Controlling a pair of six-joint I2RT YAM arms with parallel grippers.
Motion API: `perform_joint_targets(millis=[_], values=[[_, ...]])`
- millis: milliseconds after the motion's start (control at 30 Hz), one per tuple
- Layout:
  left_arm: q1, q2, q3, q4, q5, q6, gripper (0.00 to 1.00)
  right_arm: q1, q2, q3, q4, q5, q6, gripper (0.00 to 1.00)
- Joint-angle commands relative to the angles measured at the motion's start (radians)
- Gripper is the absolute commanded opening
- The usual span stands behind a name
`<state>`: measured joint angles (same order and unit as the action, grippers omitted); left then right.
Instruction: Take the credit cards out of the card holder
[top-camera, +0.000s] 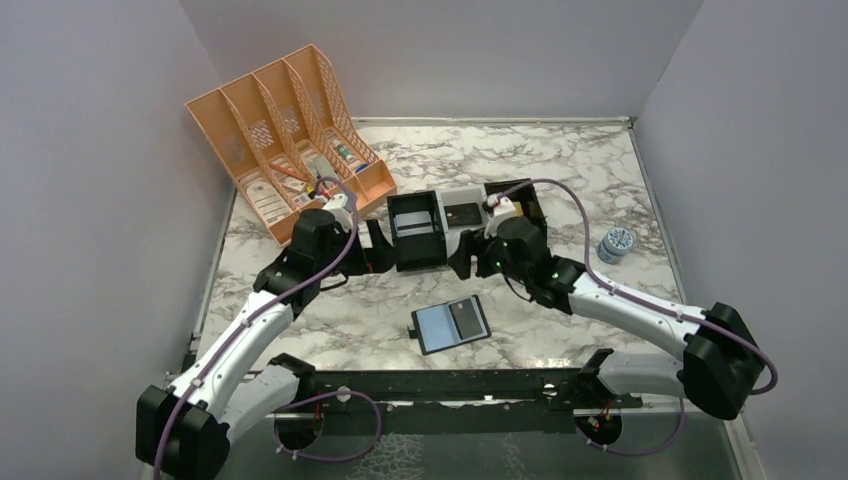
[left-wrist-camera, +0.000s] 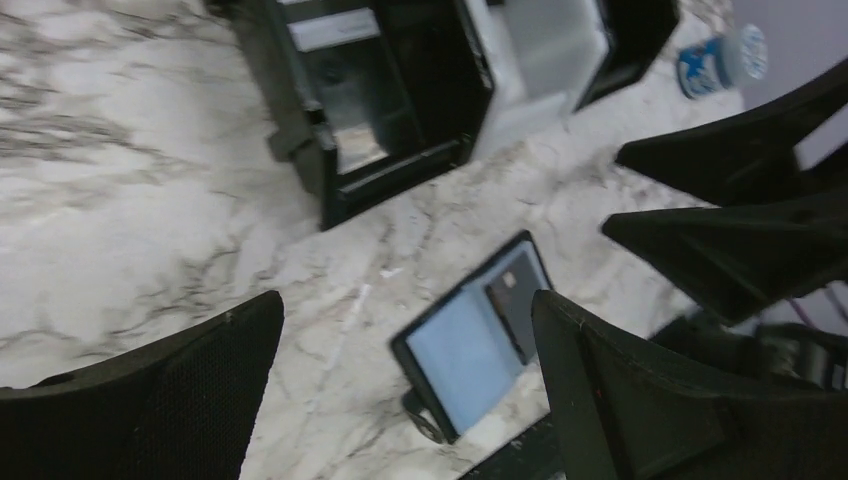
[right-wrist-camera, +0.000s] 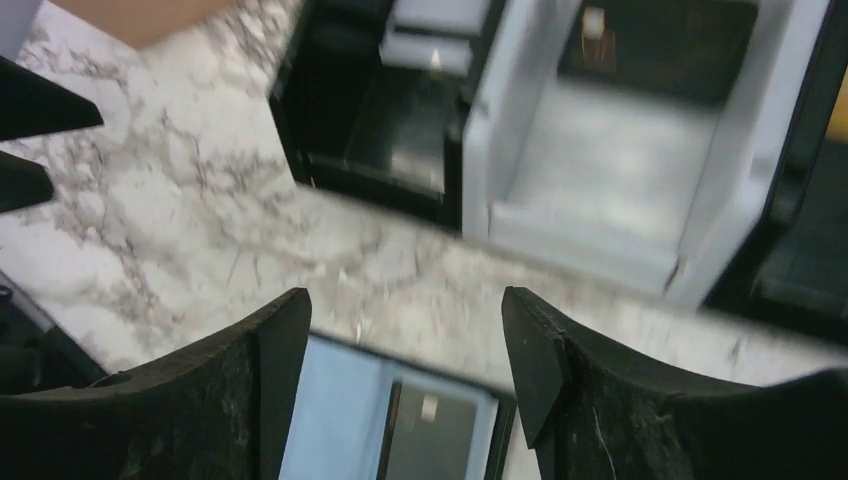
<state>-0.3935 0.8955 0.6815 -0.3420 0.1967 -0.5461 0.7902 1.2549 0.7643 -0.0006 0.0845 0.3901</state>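
Note:
The card holder lies open and flat on the marble near the front, blue-grey lining up. A dark credit card sits in its right half. It also shows in the left wrist view and the right wrist view, card in its slot. Another dark card lies in the tray's white middle compartment. My left gripper and right gripper hover open and empty between tray and holder.
A black-and-white three-compartment tray stands behind the grippers. An orange file organizer with small items is at the back left. A small blue-and-white jar is at the right. Walls close in the table on three sides.

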Motion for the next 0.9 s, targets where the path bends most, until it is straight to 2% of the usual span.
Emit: perform_joint_targets(millis=[0, 167, 333, 500, 633, 867], values=[[-0.070, 0.078, -0.019, 0.215, 0.286, -0.130, 0.96, 0.000, -0.119, -0.117, -0.160, -0.019, 0.303, 0.66], [-0.277, 0.179, -0.007, 0.255, 0.125, -0.171, 0.93, 0.000, -0.162, -0.192, -0.201, -0.095, 0.367, 0.52], [-0.352, 0.227, -0.045, 0.274, 0.015, -0.286, 0.86, 0.000, -0.187, -0.250, -0.217, -0.088, 0.398, 0.39], [-0.410, 0.259, -0.073, 0.311, -0.020, -0.349, 0.80, 0.000, -0.183, -0.281, -0.207, -0.119, 0.387, 0.35], [-0.451, 0.306, -0.072, 0.325, -0.049, -0.390, 0.71, -0.001, -0.144, -0.277, -0.220, -0.147, 0.365, 0.28], [-0.502, 0.383, -0.069, 0.346, -0.074, -0.430, 0.61, -0.001, -0.108, -0.287, -0.210, -0.181, 0.358, 0.27]])
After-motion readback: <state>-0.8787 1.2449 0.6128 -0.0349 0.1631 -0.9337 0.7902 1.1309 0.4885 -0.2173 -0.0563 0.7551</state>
